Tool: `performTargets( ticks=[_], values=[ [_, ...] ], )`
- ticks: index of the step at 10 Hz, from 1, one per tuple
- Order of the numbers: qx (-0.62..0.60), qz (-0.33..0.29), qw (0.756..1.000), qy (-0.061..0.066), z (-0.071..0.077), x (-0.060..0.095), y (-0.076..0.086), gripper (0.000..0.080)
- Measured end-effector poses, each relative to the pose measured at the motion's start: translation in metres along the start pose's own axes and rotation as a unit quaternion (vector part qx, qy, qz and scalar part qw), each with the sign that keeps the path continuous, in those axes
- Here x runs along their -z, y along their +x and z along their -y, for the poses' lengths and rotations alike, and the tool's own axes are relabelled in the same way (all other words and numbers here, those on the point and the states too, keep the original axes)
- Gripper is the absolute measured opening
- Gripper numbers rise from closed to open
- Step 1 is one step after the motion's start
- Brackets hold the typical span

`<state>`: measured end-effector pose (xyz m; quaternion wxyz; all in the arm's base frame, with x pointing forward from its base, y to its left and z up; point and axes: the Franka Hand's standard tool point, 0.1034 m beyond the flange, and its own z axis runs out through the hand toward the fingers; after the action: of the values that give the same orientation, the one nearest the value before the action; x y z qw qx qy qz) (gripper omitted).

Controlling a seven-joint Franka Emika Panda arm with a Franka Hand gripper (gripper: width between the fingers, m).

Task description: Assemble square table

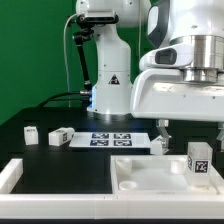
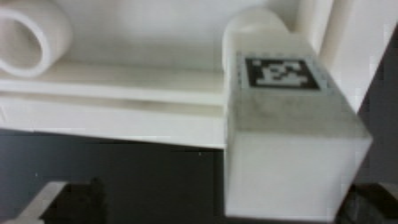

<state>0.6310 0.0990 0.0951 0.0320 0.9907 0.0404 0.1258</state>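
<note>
The white square tabletop (image 1: 140,178) lies flat at the front right of the exterior view. One white leg with a tag (image 1: 198,160) stands upright on its right part. My gripper (image 1: 193,133) hangs just above that leg. In the wrist view the leg (image 2: 294,120) stands between my fingers, close to one fingertip (image 2: 381,200) and far from the other. The gripper (image 2: 217,205) is open and holds nothing. The tabletop (image 2: 125,90) shows behind the leg, with a round screw socket (image 2: 25,45).
Two loose legs (image 1: 31,133) (image 1: 60,136) lie on the black surface at the left, and another (image 1: 159,145) lies behind the tabletop. The marker board (image 1: 110,138) lies in front of the arm's base. The white rail frame (image 1: 15,175) edges the front left.
</note>
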Motion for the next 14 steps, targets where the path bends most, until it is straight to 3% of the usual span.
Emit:
performTargets(
  ticks=[1,4,5,10,12,13,14],
  values=[
    [-0.003,0.058,0.998,0.003,0.0,0.003,-0.004,0.0649],
    [-0.017,0.133,0.991,0.02,0.006,0.003,0.006,0.0649],
    [-0.017,0.116,0.993,0.021,0.008,0.002,0.013,0.0649],
    [-0.061,0.116,0.991,0.015,0.009,0.0,0.012,0.0634],
    [-0.14,0.117,0.983,0.006,0.009,0.0,0.012,0.0278],
    [-0.173,0.117,0.978,0.002,0.009,0.0,0.012,0.0143],
    [-0.213,0.117,0.97,-0.003,0.009,0.0,0.012,0.0143]
  ],
)
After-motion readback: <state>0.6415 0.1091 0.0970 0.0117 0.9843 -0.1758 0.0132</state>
